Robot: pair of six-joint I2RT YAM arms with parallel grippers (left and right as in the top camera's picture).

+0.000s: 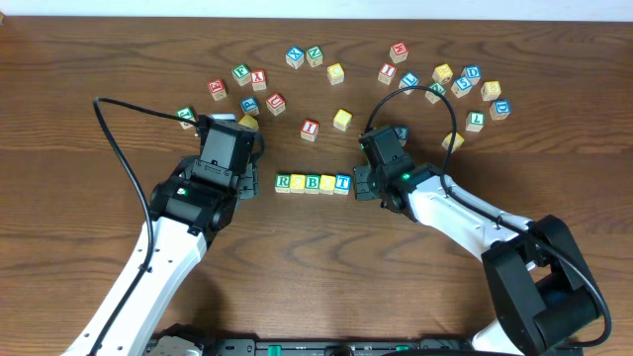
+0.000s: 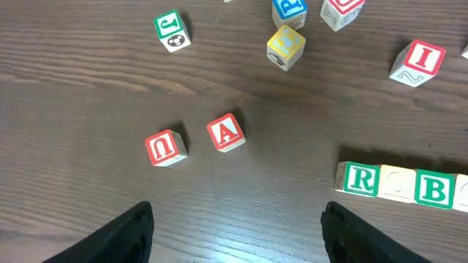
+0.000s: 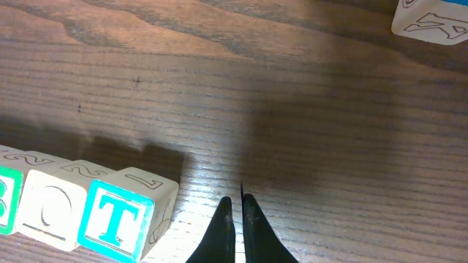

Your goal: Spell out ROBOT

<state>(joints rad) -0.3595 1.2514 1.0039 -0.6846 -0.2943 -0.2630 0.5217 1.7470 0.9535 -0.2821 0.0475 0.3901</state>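
Five-cube row sat mid-table in the overhead view, reading left to right: R cube (image 1: 284,183), first yellow cube (image 1: 298,183), B cube (image 1: 313,183), second yellow cube (image 1: 327,184), T cube (image 1: 342,183). All five touched side by side in a straight line, letters upright toward the robot.

Left claw (image 2: 238,212) was spread wide with nothing between its fingers (image 2: 128,234). It hung over bare table (image 2: 88,109) at 9 o'clock of the row, apart from the R cube.

In the left wrist view a red A cube (image 2: 226,132) and a red U cube (image 2: 166,147) lay at 12 o'clock of the claw, near each other but not touching. A green J cube (image 2: 172,31) lay further out at 11 o'clock. A red I cube (image 2: 417,61) was at 2 o'clock and a loose yellow cube (image 2: 285,46) at 12 to 1 o'clock.

Right claw (image 3: 235,201) was fully closed, fingertips pressed together and gripping nothing. It was at 3 o'clock of the T cube, near it with a gap showing in the right wrist view.

More loose letter cubes were scattered across the far side of the table, from 10 to 2 o'clock of the row, well apart from it.
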